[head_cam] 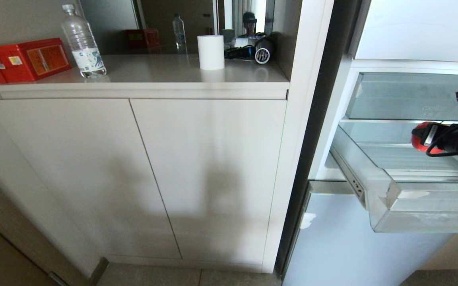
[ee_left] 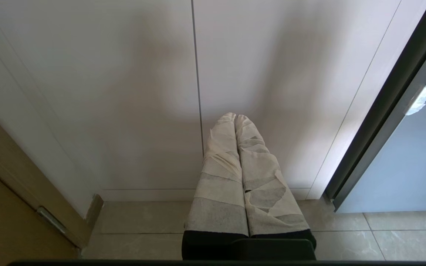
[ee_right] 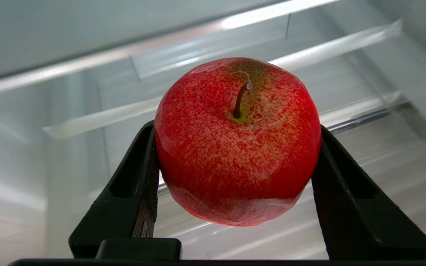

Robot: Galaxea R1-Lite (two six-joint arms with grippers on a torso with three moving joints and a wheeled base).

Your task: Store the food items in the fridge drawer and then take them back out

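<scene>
right wrist view showing right gripper (ee_right: 235, 162) clamping red apple (ee_right: 237, 142) over fridge drawer (ee_right: 364, 155), fingertips hiding behind fruit, left gripper (ee_left: 235, 117) resting closed

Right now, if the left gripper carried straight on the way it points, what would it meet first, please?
Most likely the pale cabinet door: the left gripper aims at it near the door seam, with nothing between; the depth is unclear.

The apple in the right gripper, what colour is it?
Red with fine yellow-green speckles, greenish around the stem; the apple shows best in the right wrist view.
</scene>
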